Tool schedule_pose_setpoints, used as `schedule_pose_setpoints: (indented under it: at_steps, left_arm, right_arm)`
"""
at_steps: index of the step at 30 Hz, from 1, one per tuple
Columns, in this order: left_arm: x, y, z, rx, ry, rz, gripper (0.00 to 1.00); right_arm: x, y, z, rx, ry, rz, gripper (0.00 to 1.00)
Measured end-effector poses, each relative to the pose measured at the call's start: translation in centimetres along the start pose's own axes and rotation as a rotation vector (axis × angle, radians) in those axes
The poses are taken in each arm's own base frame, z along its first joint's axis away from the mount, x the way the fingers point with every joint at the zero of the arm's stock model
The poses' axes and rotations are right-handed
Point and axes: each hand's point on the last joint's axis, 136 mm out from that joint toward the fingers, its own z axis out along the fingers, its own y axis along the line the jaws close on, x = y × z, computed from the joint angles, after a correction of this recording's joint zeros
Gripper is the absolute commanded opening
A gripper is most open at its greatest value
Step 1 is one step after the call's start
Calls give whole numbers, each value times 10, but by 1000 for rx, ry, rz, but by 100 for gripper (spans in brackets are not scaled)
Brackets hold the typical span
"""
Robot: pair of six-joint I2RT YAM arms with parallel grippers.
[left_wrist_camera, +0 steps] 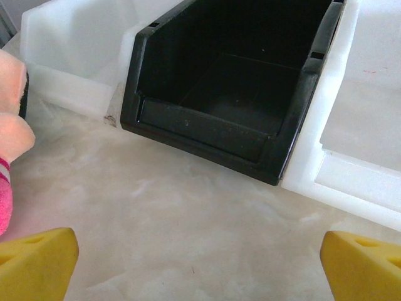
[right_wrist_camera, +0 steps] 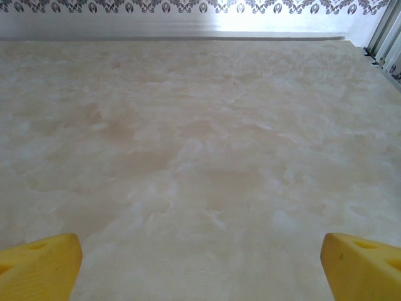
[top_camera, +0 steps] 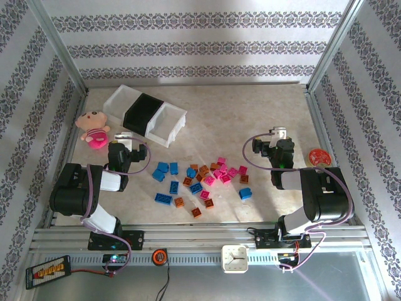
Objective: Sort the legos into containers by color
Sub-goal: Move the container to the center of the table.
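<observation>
**Top view.** My left fingers (top_camera: pixel 123 138) sit mid-left of frame, aimed up-frame at the containers (top_camera: pixel 170 125). They are spread wide w/ nothing in them. My right fingers (top_camera: pixel 279 133) are mid-right over bare bench (top_camera: pixel 250 106), likewise spread wide and empty. The tips are tiny here, so detail is hard to make out. The legos (top_camera: pixel 196 187) (blue, pink, orange-brown) lie loose on the bench at lower centre, between my two arms. Some touch or overlap, so I can't get an exact count. The containers form a slanted row at upper left, white / black / white, sides touching. A pink doll (top_camera: pixel 93 128) lies near the row's left end. A red tin (top_camera: pixel 318 156) sits at right, just above my right arm.

**Left wrist.** The black bin (left_wrist_camera: pixel 238 81) is at upper centre, open front toward me. Its inside is dark and hard to read. The white bins (left_wrist_camera: pixel 363 125) on either side are cut off by the frame edges. The doll is only a peach/pink sliver at the left edge. My yellow pads (left_wrist_camera: pixel 37 263) are clipped in the bottom corners, far apart, w/ bare bench between them.

**Right wrist.** Bare marbled bench fills most of the frame. A patterned wall strip (right_wrist_camera: pixel 188 6) runs along the top, and a metal post (right_wrist_camera: pixel 385 34) is cut off at upper right. The yellow pads sit in the bottom corners, wide apart, gripping nothing.
</observation>
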Motion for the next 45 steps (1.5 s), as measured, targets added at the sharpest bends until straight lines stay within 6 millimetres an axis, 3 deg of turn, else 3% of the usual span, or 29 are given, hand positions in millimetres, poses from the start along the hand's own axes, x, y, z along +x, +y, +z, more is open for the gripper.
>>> schedule_pose_setpoints:
  at_steps: [10,15,20,24,29,32,33,36,40,45]
  left_arm:
    - [-17,7,-6,-34,-24,-3,99]
    - [-63,18,-25,-86,-108,-47,99]
    - [-107,47,-57,-222,-255,-259,99]
    - [-122,64,-80,-269,-338,-502,99]
    - [-140,73,-102,-215,-422,-720,99]
    - [-146,68,-105,-154,-441,-795,99]
    - [-147,67,-106,-136,-448,-819,99]
    - [-144,63,-110,-93,-460,-869,99]
    - [-145,55,-113,-41,-440,-901,99]
    - [-146,44,-113,23,-401,-926,99]
  right_arm:
    - [-7,-7,1,17,17,11,98]
    - [-43,-8,-1,62,9,13,98]
    - [-71,-7,-7,223,4,-1,98]
    - [-81,-17,-11,330,29,182,98]
    - [-60,-31,2,248,120,498,98]
    - [-42,15,16,132,239,542,98]
    - [-40,41,19,74,279,541,98]
    - [-45,114,24,-84,335,548,97]
    - [-52,200,28,-245,391,589,88]
    - [-45,277,49,-350,465,665,80]
